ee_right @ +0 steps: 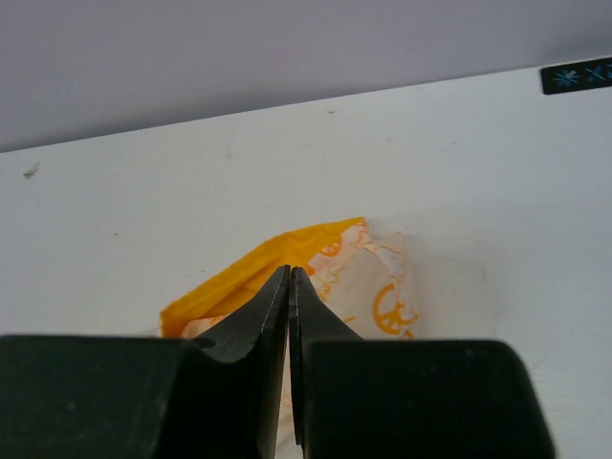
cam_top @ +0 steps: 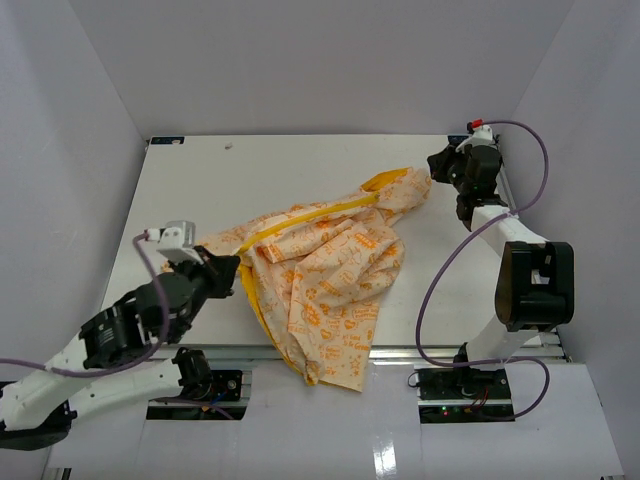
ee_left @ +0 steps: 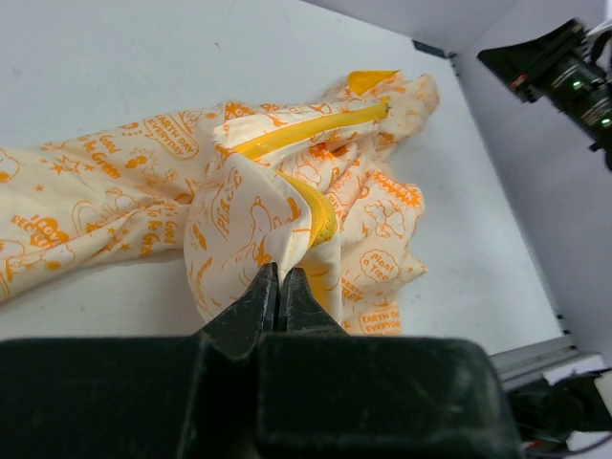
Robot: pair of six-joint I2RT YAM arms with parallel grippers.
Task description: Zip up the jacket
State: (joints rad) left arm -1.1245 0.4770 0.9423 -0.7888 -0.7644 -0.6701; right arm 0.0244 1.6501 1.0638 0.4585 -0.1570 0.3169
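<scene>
The jacket (cam_top: 330, 270) lies crumpled across the middle of the table, cream with orange print, and part of it hangs over the front edge. Its yellow zipper edge (cam_top: 310, 218) runs taut from lower left to upper right. My left gripper (cam_top: 232, 275) is shut on a fold at the jacket's left end. In the left wrist view the cloth (ee_left: 249, 201) bunches into the closed tips of that gripper (ee_left: 279, 271), beside a yellow edge (ee_left: 311, 206). My right gripper (cam_top: 434, 176) is shut at the jacket's far right corner. There the tips (ee_right: 290, 272) are clear of the yellow-edged cloth (ee_right: 382, 287).
The white table (cam_top: 250, 170) is walled in at the back and on both sides. Its front edge runs under the jacket. The right arm (ee_left: 564, 76) stands by the table's right edge. A dark tag (ee_right: 574, 75) marks the far corner.
</scene>
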